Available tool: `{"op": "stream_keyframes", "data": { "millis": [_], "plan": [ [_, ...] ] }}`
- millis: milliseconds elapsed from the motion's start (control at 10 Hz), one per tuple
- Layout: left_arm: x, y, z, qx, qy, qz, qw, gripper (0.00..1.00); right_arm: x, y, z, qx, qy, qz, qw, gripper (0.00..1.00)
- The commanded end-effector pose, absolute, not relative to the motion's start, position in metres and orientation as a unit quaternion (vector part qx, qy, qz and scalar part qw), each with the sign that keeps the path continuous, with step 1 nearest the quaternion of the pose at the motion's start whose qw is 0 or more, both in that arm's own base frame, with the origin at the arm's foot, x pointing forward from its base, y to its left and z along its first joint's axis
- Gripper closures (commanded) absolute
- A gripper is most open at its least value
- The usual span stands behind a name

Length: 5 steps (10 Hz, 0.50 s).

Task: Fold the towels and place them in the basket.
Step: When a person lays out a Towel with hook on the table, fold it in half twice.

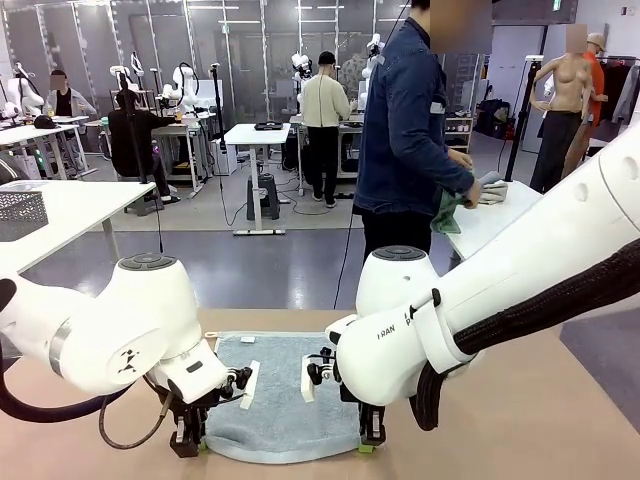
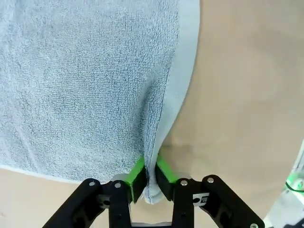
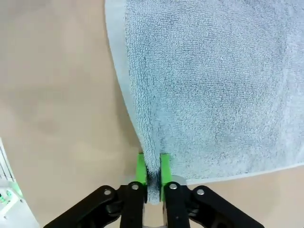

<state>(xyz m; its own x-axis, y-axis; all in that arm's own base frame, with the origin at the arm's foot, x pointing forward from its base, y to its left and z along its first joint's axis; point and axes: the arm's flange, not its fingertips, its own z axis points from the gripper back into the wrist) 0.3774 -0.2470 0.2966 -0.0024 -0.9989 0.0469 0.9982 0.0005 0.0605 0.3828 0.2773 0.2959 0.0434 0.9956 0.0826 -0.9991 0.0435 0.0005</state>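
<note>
Blue-grey towel point(image 1: 283, 402) flat on table point(image 1: 525, 435); left jaws, right jaws clamp near corners.

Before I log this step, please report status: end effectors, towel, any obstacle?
Left end effector shut on blue-grey towel corner. Right end effector shut on other near corner. Person far off, at another table.

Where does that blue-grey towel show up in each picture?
Front view: towel flat at bottom centre, between both arms.
Left wrist view: towel upper left, corner pinched by the left gripper.
Right wrist view: towel upper right, corner pinched by the right gripper.
Shared landmark: green pads at the towel's near corners.
</note>
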Motion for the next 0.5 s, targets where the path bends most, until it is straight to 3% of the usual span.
{"op": "stream_keyframes", "data": {
  "millis": [0, 400],
  "plan": [
    [0.36, -0.24, 0.314, -0.014, -0.04, -0.715, 0.697, 1.0, 0.371, 0.277, 0.309, 0.037, -0.019, 0.689, 0.724, 1.0],
    [0.316, -0.232, 0.362, -0.044, -0.07, -0.725, 0.683, 1.0, 0.323, 0.279, 0.357, 0.023, -0.052, 0.694, 0.718, 1.0]
  ]
}}
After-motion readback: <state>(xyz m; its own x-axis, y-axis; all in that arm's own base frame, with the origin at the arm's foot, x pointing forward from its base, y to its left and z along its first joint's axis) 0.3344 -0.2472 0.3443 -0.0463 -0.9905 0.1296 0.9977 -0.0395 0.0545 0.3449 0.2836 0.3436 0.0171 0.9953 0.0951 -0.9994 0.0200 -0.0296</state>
